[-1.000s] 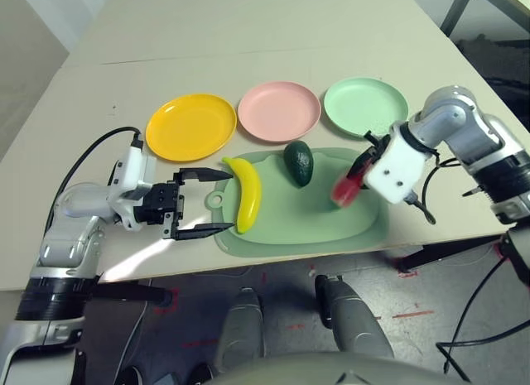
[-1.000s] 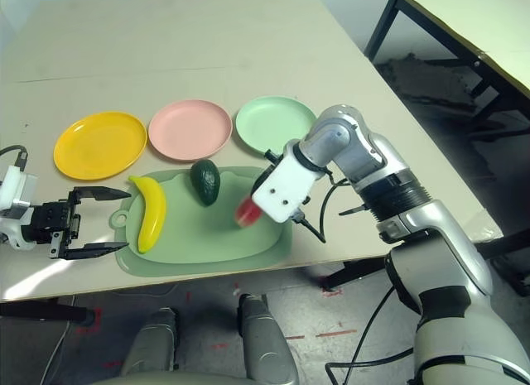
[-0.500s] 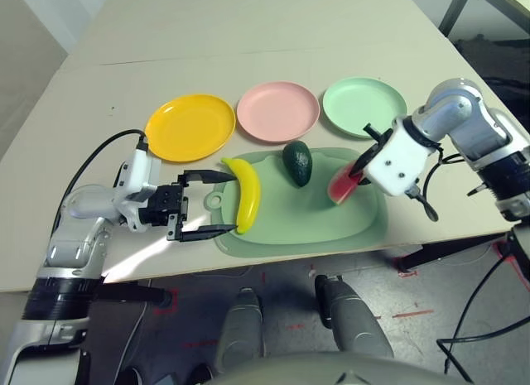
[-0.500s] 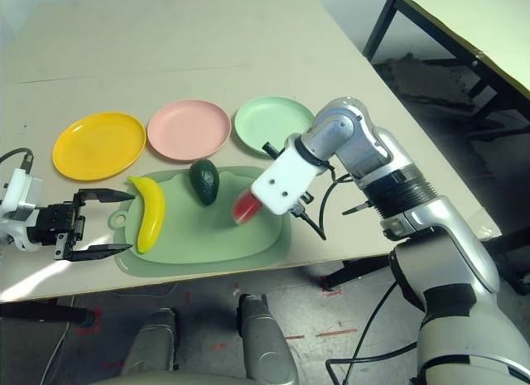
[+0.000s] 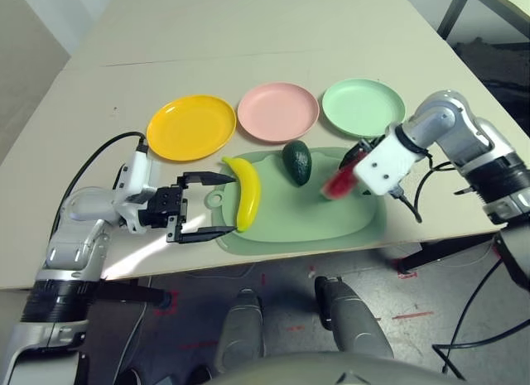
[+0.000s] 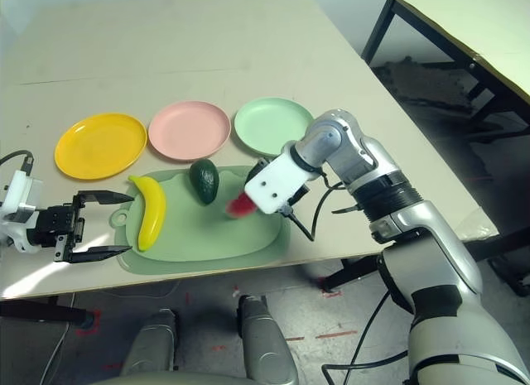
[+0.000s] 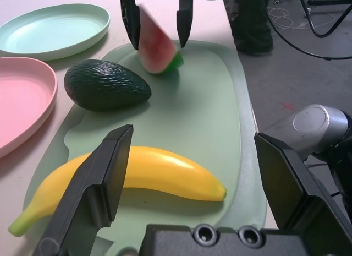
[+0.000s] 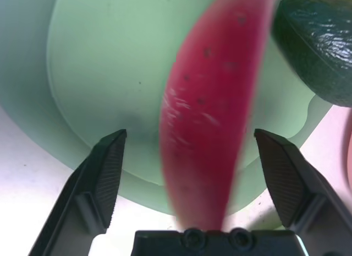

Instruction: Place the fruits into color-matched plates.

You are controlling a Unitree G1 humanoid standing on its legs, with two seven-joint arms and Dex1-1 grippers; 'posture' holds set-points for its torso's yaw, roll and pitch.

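Clearly the watermelon wedge (image 7: 158,45) is the step in hand: it sits on the pale green cutting mat (image 5: 281,223) between the spread fingers of the right gripper (image 8: 190,173), which grips nothing. Next, those fingers should probably close on it for a carry to the pink plate (image 5: 278,110). The left gripper (image 5: 207,205) is wide open and empty beside the banana (image 5: 247,193). Banana and avocado (image 5: 298,161) lie on the mat too; the yellow plate (image 5: 191,126), pink plate and mint green plate (image 5: 363,106) hold nothing.
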